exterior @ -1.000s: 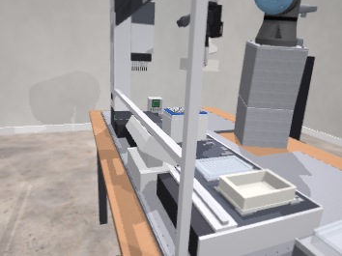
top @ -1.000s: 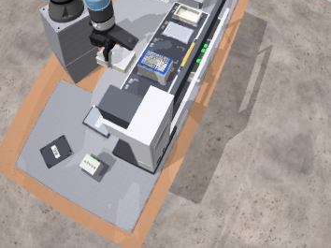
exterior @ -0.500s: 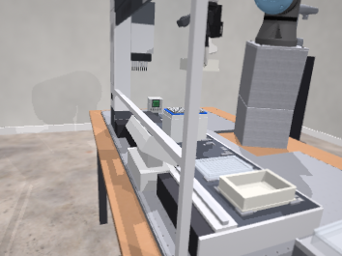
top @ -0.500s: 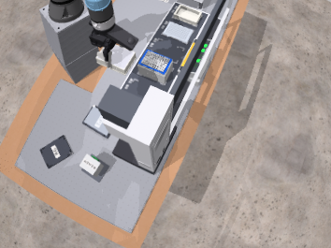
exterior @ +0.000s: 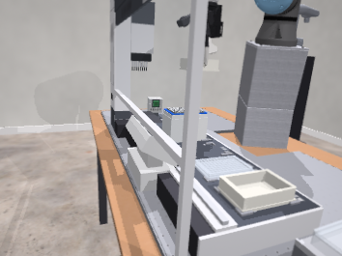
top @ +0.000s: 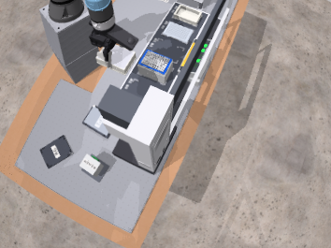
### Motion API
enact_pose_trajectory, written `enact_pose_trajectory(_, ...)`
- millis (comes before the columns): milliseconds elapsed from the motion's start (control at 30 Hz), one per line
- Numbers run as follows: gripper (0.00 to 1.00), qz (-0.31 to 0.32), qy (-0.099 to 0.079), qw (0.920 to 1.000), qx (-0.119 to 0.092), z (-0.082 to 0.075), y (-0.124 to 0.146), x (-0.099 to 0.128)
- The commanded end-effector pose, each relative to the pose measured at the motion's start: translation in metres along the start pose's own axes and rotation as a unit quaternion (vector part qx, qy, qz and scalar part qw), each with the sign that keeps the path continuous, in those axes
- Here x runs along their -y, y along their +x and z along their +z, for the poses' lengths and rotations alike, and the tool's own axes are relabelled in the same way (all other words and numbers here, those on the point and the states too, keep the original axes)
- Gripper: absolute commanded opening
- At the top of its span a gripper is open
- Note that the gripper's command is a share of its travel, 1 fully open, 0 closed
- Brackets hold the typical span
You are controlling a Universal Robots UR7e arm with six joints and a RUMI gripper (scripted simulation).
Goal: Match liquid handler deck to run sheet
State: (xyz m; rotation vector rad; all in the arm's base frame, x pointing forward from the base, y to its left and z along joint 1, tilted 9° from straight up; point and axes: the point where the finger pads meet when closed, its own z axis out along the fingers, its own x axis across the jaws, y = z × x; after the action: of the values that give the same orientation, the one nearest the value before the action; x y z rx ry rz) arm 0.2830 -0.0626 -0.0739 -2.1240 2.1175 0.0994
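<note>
The robot arm (top: 99, 3) reaches out from its grey stand (top: 65, 48). Its end effector (top: 108, 57) is black and points down. It is clenched on a flat, pale lid (top: 119, 59), gripping it by one edge. The lid hangs in the air, up above the surface (top: 70, 123), just beside the long machine deck (top: 154, 43). In the side view the lid (exterior: 200, 64) shows high up, under the black end effector (exterior: 207, 54).

On the deck sits a box with a blue rim (top: 156, 65), full of small dots. Next to it lies a flat see-through plate (top: 179, 31) with many tiny wells. After that comes a white open tray (top: 188, 15), and it looks empty inside. In the side view the tray (exterior: 256, 189) is nearest, the plate (exterior: 222, 166) is behind it, and the blue-rimmed box (exterior: 181, 122) is further back.

A big white and dark box (top: 140, 118) covers the near end of the deck. On the grey surface lie a dark flat square (top: 56, 151) with a label and a small white box with a green spot (top: 92, 164). These two are apart from each other.
</note>
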Motion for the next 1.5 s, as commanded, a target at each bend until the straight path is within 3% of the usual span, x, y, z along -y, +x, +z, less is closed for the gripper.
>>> enact_pose_trajectory(0,0.00,-0.005,0.005,1.0000,0.000,-0.005,0.003,-0.060)
enact_pose_trajectory(133,0.00,-0.005,0.005,1.0000,0.000,-0.005,0.003,-0.060)
enact_pose_trajectory(733,0.00,-0.017,0.005,0.9998,0.001,-0.005,-0.077,-0.062)
enact_pose_trajectory(1467,0.00,-0.017,0.005,0.9998,0.001,-0.005,-0.079,-0.061)
